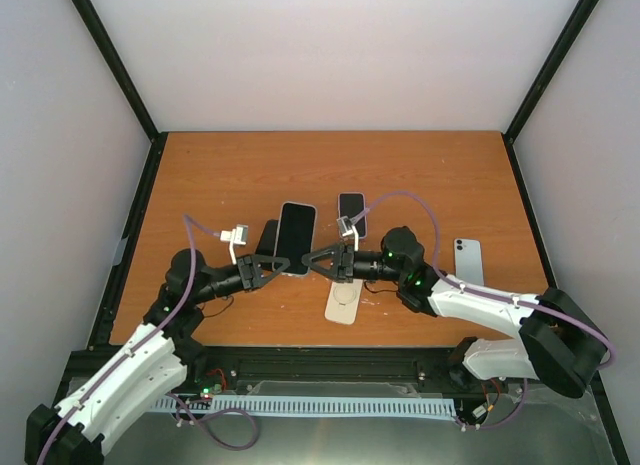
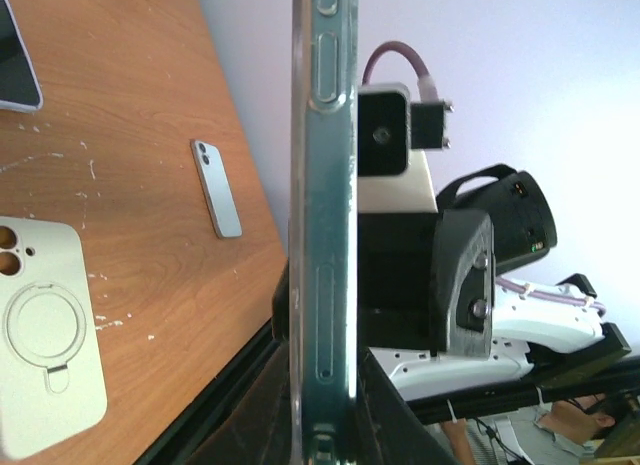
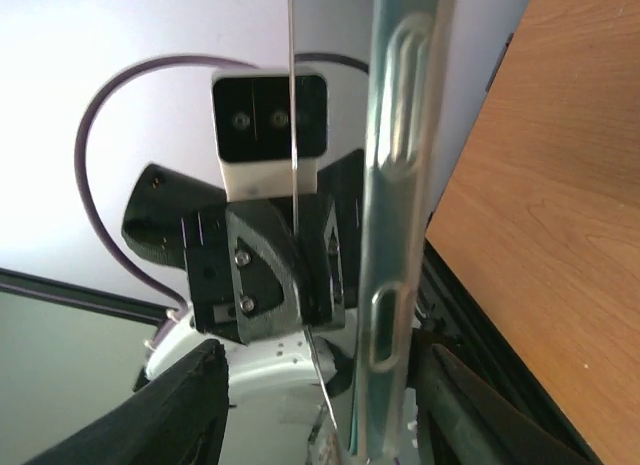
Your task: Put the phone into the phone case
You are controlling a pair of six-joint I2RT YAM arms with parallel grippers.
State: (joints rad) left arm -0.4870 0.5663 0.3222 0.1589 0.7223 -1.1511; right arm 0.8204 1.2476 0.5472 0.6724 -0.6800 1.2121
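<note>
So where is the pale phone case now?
Top view: the pale phone case lies flat at the middle of the near edge of the table, just below the right end effector in the picture.

Top view, centre is blocked. The left gripper (image 1: 284, 265) and right gripper (image 1: 310, 259) meet tip to tip at the lower end of the large dark-screened phone (image 1: 296, 237), and the left fingers press on its front and back faces. There is no gap between them.

A dark flat slab (image 1: 266, 235), kind unclear, lies just left of it. A small black phone (image 1: 351, 213) lies just right. A cream plastic case with ring stand (image 1: 343, 303) lies below, beside the right arm. A pale blue phone (image 1: 468, 261) lies alone at right.

The orange wooden table (image 1: 330, 165) is open along the upper band and at left.
</note>
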